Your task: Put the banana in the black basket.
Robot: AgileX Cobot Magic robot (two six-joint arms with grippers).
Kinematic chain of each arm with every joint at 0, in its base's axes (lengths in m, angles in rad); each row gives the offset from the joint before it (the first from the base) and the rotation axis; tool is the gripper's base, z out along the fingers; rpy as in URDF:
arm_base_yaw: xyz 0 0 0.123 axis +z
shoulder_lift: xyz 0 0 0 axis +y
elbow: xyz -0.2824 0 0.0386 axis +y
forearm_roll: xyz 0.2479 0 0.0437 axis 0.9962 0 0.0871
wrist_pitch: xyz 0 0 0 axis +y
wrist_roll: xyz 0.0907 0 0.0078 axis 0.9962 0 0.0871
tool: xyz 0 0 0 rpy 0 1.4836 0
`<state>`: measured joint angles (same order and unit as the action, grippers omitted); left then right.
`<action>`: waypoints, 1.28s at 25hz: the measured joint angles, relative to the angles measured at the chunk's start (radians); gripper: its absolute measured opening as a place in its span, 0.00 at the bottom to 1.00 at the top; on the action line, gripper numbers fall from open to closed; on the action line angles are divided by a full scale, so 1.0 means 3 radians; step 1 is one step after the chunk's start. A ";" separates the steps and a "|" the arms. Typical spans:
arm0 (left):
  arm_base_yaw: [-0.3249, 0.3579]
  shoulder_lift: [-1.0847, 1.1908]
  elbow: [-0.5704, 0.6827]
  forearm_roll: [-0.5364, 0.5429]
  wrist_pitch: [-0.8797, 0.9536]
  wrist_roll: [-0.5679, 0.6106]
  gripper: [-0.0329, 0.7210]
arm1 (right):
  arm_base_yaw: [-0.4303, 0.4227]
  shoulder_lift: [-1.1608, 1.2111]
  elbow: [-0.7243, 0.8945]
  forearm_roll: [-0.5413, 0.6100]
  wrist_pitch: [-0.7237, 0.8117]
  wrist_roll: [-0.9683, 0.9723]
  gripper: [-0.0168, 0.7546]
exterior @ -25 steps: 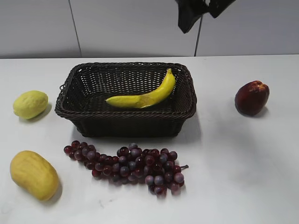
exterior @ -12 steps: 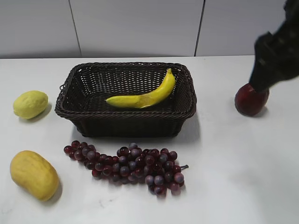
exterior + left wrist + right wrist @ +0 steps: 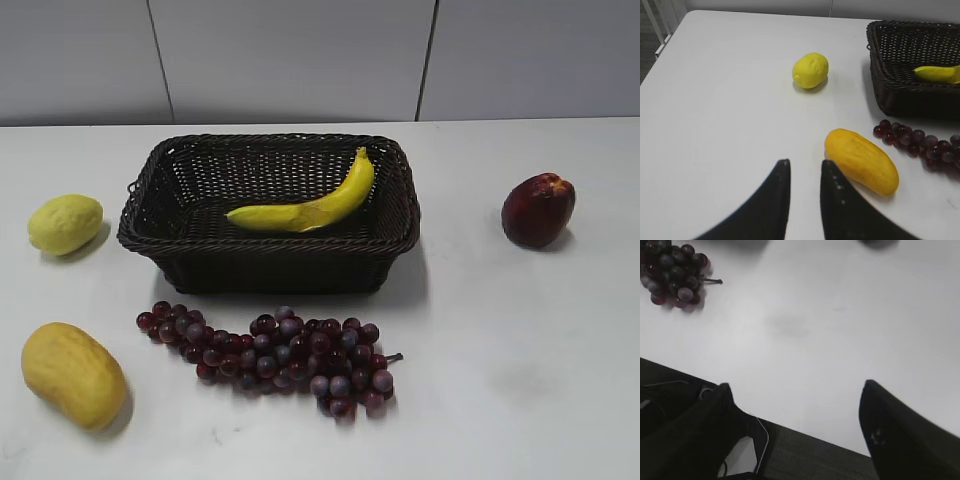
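Note:
The banana [image 3: 310, 208] lies inside the black basket [image 3: 270, 262], slanting from the middle to the back right corner. Its tip also shows in the left wrist view [image 3: 937, 74], inside the basket [image 3: 900, 97]. Neither gripper appears in the exterior view. My left gripper [image 3: 804, 162] is empty, its fingers close together, high over the table left of the basket. My right gripper [image 3: 795, 387] is wide open and empty, over the table's front edge, far from the basket.
A lemon [image 3: 65, 223] and a mango [image 3: 73, 374] lie left of the basket. The mango [image 3: 862, 161] is just right of my left fingertips. Dark red grapes [image 3: 275, 355] lie in front of the basket. A dark red fruit [image 3: 539, 209] sits at the right.
The right arm swung from above the basket to the right over the red fruit, then left the exterior view. The banana has not moved.

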<state>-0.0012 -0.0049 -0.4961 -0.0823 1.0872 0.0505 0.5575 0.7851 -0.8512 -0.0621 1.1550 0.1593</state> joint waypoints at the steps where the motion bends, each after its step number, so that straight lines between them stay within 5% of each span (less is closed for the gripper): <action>1: 0.0000 0.0000 0.0000 0.0000 0.0000 0.0000 0.31 | -0.0029 -0.0125 0.0049 0.0000 0.0004 0.0023 0.82; 11: 0.0000 0.0000 0.0000 0.0000 0.0000 0.0000 0.31 | -0.1019 -0.1373 0.0428 -0.0033 0.0101 -0.0086 0.84; 20: 0.0000 0.0000 0.0000 0.0000 0.0000 0.0000 0.31 | -0.1586 -0.2253 0.0625 0.0032 -0.0111 -0.0149 0.81; 32: 0.0000 0.0000 0.0000 -0.0003 0.0000 0.0000 0.31 | -0.1662 -0.2633 0.1174 0.0380 -0.0301 -0.0498 0.75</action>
<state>-0.0012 -0.0049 -0.4961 -0.0831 1.0872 0.0505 0.0589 -0.0050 -0.4991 0.0518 1.0646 0.0099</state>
